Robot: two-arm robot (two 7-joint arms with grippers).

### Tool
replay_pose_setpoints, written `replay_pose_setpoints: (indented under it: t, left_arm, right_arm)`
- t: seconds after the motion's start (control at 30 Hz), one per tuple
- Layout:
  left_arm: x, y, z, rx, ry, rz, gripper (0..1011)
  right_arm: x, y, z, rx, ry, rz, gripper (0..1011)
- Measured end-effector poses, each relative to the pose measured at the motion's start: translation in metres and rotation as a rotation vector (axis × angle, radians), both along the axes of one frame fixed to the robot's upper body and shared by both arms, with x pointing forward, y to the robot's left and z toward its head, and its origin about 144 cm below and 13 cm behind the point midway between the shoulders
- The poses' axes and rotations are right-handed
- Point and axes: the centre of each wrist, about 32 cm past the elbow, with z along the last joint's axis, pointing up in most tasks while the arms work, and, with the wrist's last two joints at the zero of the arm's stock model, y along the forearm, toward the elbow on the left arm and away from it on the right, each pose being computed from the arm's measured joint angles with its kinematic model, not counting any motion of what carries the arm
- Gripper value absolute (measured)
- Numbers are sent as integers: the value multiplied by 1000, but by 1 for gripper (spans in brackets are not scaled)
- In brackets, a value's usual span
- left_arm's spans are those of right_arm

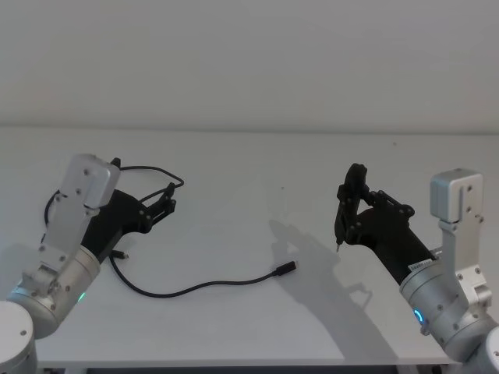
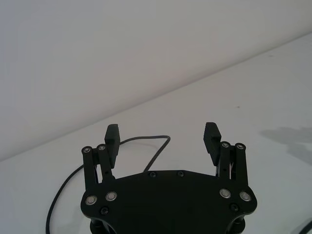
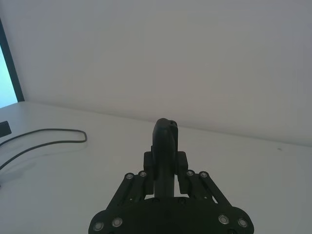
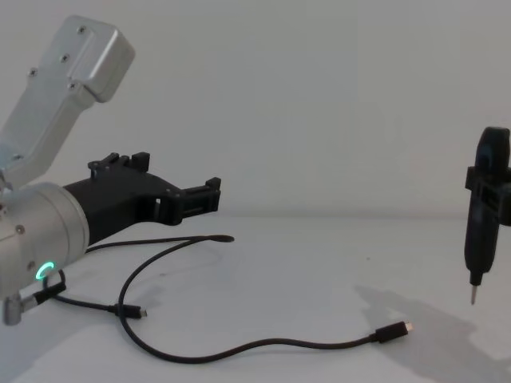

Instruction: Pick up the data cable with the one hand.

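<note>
The data cable (image 1: 265,274) is a thin black cord lying on the white table (image 1: 249,164). It runs from a loop at the left to a small plug (image 1: 285,269) near the middle. My left gripper (image 1: 170,196) hovers open just above the loop, nothing between its fingers (image 2: 112,139); a stretch of the cable (image 2: 146,138) lies on the table beyond them. From the chest, the left gripper (image 4: 214,198) hangs above the cable (image 4: 351,341), whose plug (image 4: 391,333) has a metallic tip. My right gripper (image 1: 348,210) is shut on a black pen-like tool (image 3: 165,141), well right of the plug.
The pen-like tool (image 4: 483,223) points its thin metal tip down, above the table at the right. A short black lead (image 4: 96,305) hangs from the left wrist near the cable. The table ends at a plain pale wall behind.
</note>
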Motion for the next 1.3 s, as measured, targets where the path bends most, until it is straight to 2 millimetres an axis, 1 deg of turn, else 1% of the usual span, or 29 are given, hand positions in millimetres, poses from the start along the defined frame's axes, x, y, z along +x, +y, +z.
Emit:
replay_pose_setpoints:
  t: [0.4,0.7,0.93,1.07,1.3]
  left_arm:
    - [-1,6,10,19,41,-94,1001]
    - [2,20,25,64,103,-213,1001]
    - [10,34,41,122,176,-312,1001]
    - [18,41,49,165,235,-377,1001]
    - [31,46,57,223,304,-449,1001]
  right_arm:
    - [0,0,0,0,0,0,275]
    - [0,0,0,0,0,0,274]
    - [0,0,0,0,0,0,274]
    - [0,0,0,0,0,0,274]
    - [0,0,0,0,0,0,275]
